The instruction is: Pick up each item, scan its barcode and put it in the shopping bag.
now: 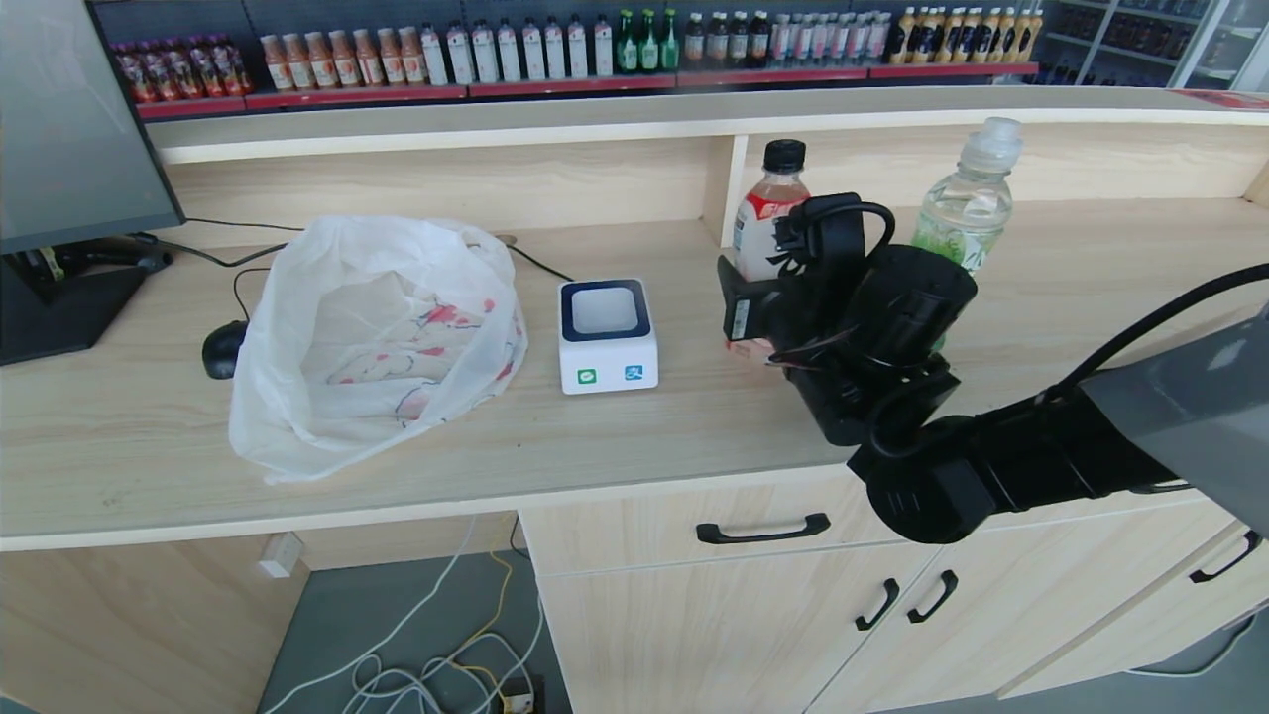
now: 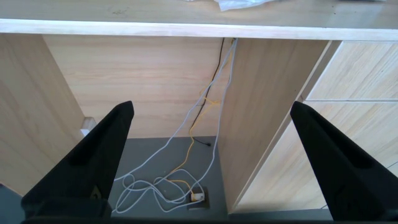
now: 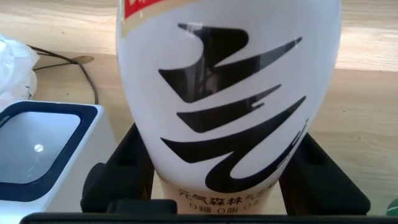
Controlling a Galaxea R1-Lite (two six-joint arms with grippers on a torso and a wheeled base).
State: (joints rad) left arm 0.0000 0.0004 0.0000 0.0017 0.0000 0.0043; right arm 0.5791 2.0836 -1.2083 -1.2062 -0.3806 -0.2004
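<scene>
The left claw (image 2: 217,168) hangs about level with the desk top, just off the front edge, its fingers (image 2: 102,165) spread wide with nothing between them. It faces the open space beneath the desk, where cables (image 2: 168,186) lie tangled on the floor (image 2: 155,152).

Up on the desk, the right claw (image 1: 753,322) is clenched round the lower body of the black-cap bottle (image 1: 768,223), which stands upright. The claw hides the bottle's base, so I cannot tell whether it is lifted or resting on the desk. Just to the left of it sits the scanner (image 1: 607,335), window up, between the bottle and the bag (image 1: 377,337). The bag lies farther left, white and crumpled, its mouth open towards the top. A mouse (image 1: 223,347) rests just beside the bag on its far-left side, and a monitor (image 1: 69,109) stands beyond that at the desk's corner.

The clear bottle (image 1: 967,213) stands behind the right arm, close by it. Past the desk's raised back, a shelf (image 1: 595,89) carries a long row of drinks.
</scene>
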